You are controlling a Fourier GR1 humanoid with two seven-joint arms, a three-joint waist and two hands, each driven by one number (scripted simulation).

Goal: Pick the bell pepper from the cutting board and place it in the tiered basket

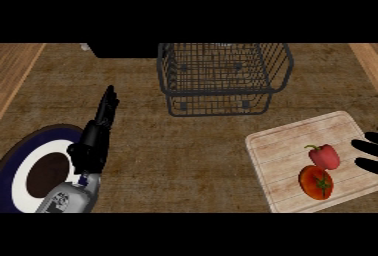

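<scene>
A red bell pepper (pixel 324 156) with a green stem lies on the pale wooden cutting board (pixel 288 145) at the right. A red tomato (pixel 316 182) sits just in front of it on the same board. The black wire tiered basket (pixel 221 75) stands at the back centre. Only the fingertips of my right hand (pixel 366 156) show at the right edge, just right of the pepper and apart from it; they look straight. My left hand (pixel 94 140) rests open at the left, fingers pointing away, over the plate's edge.
A round plate (pixel 29 175) with a dark blue rim, white ring and brown centre lies at the lower left. A dark block (pixel 122 50) stands at the back left. Wooden strips border the brown counter (pixel 170 150) on both sides.
</scene>
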